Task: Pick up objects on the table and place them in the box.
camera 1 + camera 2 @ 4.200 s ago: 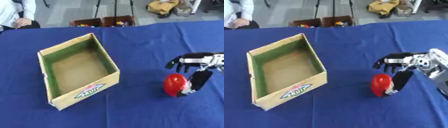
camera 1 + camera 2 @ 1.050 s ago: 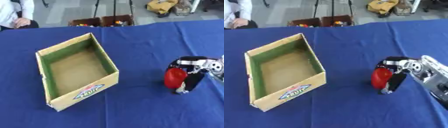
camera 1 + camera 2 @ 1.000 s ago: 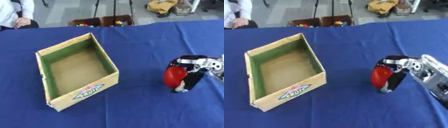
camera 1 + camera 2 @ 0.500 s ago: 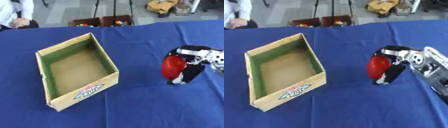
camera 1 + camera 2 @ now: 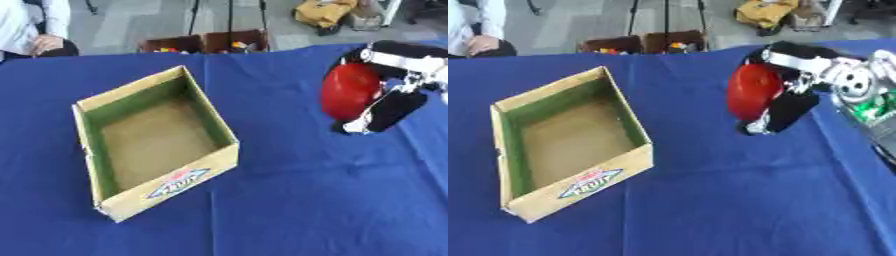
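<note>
Right hand [image 5: 798, 95] curled around red object [image 5: 752, 92] right of box [image 5: 149, 145]; wrist shows only in right eye view.

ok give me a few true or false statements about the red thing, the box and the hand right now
1. The right hand has its fingers curled round the red object. True.
2. The red object lies inside the cardboard box. False: it is in the hand, to the right of the box and apart from it.
3. The box is open at the top, and nothing shows inside it. True.
4. The box stands on a bare wooden table. False: it stands on a blue cloth.
5. The robot's left hand is pressing down on the box. False: no left hand shows in either view.
</note>
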You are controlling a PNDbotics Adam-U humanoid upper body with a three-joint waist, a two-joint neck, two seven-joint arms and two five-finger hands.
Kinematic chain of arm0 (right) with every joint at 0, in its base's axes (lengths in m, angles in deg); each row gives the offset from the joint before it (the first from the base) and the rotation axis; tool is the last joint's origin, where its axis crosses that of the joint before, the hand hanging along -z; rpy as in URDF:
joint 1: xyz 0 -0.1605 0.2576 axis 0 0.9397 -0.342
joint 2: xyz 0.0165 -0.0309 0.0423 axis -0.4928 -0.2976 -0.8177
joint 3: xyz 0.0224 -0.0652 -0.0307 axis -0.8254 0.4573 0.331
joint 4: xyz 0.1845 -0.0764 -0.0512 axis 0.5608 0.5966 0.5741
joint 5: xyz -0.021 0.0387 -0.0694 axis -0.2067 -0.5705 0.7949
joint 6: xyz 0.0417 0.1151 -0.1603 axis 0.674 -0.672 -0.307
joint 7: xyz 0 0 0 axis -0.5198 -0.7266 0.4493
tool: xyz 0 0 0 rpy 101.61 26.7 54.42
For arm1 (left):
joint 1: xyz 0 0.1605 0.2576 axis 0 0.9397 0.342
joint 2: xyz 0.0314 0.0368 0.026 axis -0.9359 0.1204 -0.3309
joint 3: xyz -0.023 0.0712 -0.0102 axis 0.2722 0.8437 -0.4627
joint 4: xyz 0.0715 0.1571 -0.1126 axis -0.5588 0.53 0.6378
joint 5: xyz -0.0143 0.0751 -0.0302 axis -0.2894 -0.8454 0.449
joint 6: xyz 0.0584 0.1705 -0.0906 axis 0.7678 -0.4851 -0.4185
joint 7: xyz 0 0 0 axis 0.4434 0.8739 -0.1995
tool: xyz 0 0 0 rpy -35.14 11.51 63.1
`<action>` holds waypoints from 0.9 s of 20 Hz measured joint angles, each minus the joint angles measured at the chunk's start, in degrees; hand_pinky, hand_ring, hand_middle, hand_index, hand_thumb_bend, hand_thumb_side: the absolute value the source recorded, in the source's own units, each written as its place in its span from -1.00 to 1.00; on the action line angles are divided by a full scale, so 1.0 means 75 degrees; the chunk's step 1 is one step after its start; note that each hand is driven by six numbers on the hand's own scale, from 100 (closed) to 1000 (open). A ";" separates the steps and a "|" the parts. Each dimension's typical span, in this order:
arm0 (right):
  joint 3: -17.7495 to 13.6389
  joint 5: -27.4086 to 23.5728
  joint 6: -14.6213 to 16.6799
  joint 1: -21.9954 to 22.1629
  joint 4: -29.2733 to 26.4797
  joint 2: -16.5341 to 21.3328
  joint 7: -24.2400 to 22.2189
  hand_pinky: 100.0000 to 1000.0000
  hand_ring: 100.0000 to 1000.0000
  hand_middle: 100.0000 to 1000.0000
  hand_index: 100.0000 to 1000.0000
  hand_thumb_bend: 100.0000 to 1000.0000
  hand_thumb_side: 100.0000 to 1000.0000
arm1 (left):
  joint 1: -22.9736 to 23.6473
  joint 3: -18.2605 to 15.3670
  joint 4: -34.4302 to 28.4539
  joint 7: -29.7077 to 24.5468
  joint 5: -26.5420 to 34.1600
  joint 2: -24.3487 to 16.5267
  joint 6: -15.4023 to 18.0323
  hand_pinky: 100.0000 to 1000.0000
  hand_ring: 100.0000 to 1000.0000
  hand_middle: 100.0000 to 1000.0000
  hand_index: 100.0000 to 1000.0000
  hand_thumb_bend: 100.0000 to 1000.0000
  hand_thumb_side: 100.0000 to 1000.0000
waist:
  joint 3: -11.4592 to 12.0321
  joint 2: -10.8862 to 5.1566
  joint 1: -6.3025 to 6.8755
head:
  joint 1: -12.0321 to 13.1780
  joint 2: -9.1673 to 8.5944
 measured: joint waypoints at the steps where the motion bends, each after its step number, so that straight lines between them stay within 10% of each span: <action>1: 0.0043 0.0071 0.0032 -0.0246 0.0004 -0.0126 -0.0051 -0.71 -0.23 -0.16 0.09 -1.00 -1.00 | 0.0000 0.0001 0.0000 -0.0002 0.0003 0.0000 -0.0002 0.18 0.71 0.59 0.71 -1.00 0.87 | 0.0021 0.0000 0.0000 | -0.0006 0.0000; 18: 0.0476 0.2114 0.0764 -0.3080 0.2488 -0.3398 -0.0261 -0.73 -0.26 -0.18 0.08 -1.00 -1.00 | 0.0007 0.0123 0.0000 -0.0114 0.0119 0.0068 -0.0028 0.17 0.71 0.59 0.71 -1.00 0.87 | 0.0480 -0.0008 -0.0076 | -0.0404 -0.0002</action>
